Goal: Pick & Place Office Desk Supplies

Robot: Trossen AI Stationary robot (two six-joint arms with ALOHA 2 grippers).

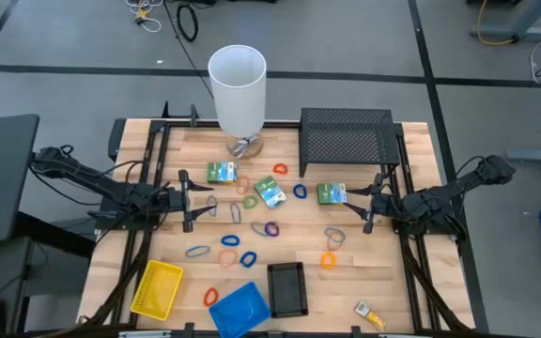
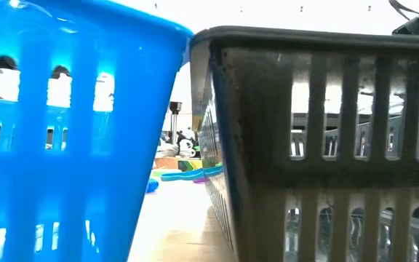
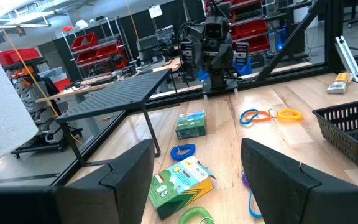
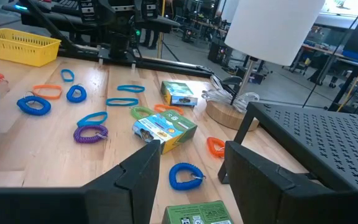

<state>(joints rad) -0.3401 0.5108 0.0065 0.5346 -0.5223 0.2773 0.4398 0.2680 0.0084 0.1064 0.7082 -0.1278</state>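
Note:
Three green-yellow printed boxes (image 1: 222, 172), (image 1: 270, 192), (image 1: 332, 193) lie flat mid-table among several coloured rubber-band loops (image 1: 249, 259). Along the near edge sit the yellow tray (image 1: 157, 287), the blue tray (image 1: 239, 308) and the black tray (image 1: 286, 287). My left gripper (image 1: 193, 200) hovers open at the left, pointing level toward the middle, with a box (image 3: 180, 180) ahead of it. At the right, my right gripper (image 1: 364, 207) stands open too, and the nearest box (image 4: 197, 213) lies just before its fingertips, apart from them.
A tall white cylinder (image 1: 238, 89) on a wooden base stands at the far middle. A black mesh rack (image 1: 347, 136) stands to its right. A small yellow item (image 1: 369, 314) lies at the near right. The low view is filled by the blue tray (image 2: 71, 109) and the black tray (image 2: 326, 145).

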